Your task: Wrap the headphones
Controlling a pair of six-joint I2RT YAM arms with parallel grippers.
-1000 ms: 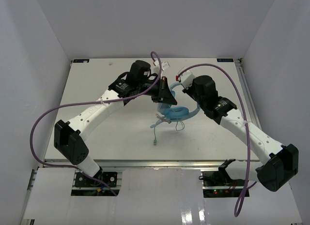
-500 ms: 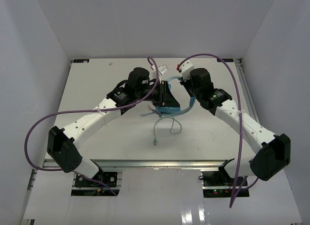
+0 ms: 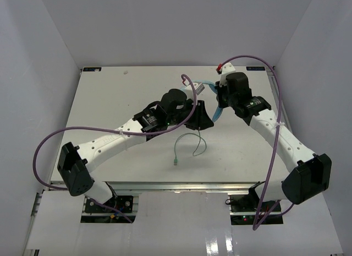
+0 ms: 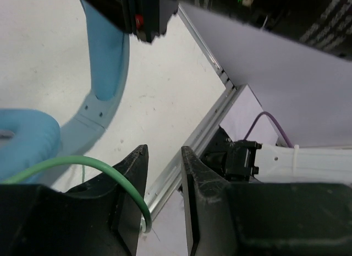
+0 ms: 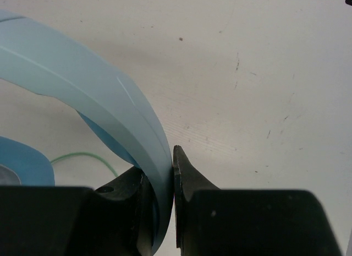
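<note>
My left claw (image 3: 200,119) was pinched shut a second ago. Now its fingers stand apart, and through the gap in the wrist view I see only the desk (image 3: 110,102) edge. The arm has also swung toward the middle of the desk. The thin green cable (image 4: 82,162) arcs across the front of one finger. I judge it is draped there rather than gripped, though its end disappears behind the finger.

Just in front of that claw, the loose part of the cable (image 3: 190,141) lies in an open loop on the desk. The plug (image 3: 175,161) sits at the near end, about where it was before.

The headphones (image 4: 107,52) have moved. A second ago they sat bunched at mid-desk; now they are drawn back toward the far side, mostly hidden behind the two wrists in the overhead view. One padded ear cup (image 4: 25,136) shows at the left of my left wrist view.

My right claw (image 5: 159,162) stays clamped on the light blue headband (image 5: 82,85), as it was throughout.

My reading is that the left side has let go between passes and must take the cable up again. With that much cable slack on the desk, the wrap is far from finished.

No box, tray or bag shows in any view.
</note>
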